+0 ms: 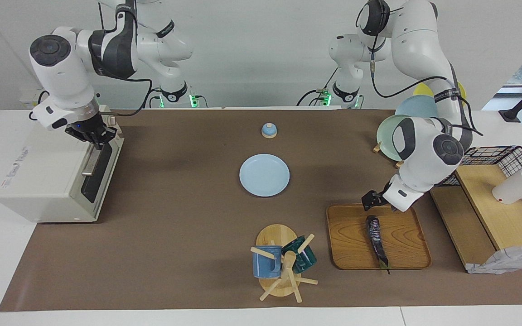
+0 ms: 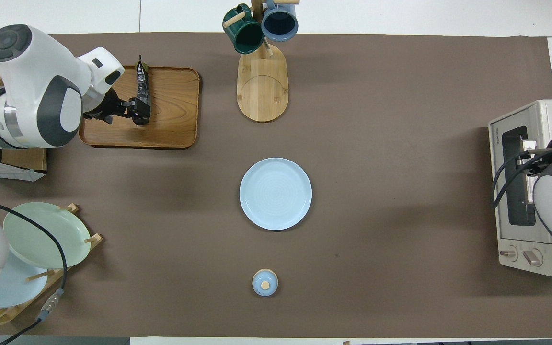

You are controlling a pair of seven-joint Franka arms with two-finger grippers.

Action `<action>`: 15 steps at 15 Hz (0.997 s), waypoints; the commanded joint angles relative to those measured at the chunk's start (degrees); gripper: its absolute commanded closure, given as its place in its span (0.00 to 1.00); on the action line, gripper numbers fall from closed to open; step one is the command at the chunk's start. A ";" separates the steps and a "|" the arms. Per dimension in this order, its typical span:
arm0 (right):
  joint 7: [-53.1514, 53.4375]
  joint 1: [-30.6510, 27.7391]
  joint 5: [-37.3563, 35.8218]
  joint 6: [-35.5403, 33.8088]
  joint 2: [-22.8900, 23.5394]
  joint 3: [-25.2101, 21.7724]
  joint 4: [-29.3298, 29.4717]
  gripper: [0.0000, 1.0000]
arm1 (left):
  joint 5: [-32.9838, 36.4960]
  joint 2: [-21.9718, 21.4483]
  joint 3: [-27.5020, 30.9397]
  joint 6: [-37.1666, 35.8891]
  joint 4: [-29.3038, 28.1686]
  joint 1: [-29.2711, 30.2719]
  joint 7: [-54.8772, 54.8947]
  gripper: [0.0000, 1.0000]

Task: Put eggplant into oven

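Both arms set, eggplant not yet lifted.

Eggplant [image 1: 376, 241] lies on the wooden tray [image 1: 347, 244]; left gripper [image 1: 369, 199] hangs wide over its near end. Right gripper [image 1: 98, 138], shut at the oven [image 1: 43, 181] door handle [image 1: 89, 164]. Risk: glossy skin may slip from an end-on pinch.

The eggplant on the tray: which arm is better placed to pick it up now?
The left arm. Its left gripper, open, hangs over the eggplant on the wooden tray. The right gripper is shut at the oven door handle, at the table's other end.
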 commanded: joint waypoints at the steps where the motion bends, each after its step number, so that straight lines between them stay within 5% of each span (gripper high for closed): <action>1: -2.46 -2.09 -1.66 2.72 -0.98 0.37 -2.43 1.00 | -0.14 1.67 0.79 3.52 0.39 -1.18 1.14 0.00; 11: -3.79 -3.68 -1.67 7.81 -1.07 0.46 -7.87 1.00 | 1.27 1.76 0.79 7.13 -3.83 -1.36 3.07 0.02; 13: -3.79 -3.68 -1.67 10.01 -0.98 0.46 -9.11 1.00 | 1.27 1.76 0.79 7.22 -3.74 -1.36 3.07 0.15; 15: -3.62 -3.07 -1.06 10.64 -0.19 0.46 -9.12 1.00 | 1.18 1.76 0.79 7.22 -3.74 -1.36 3.07 0.56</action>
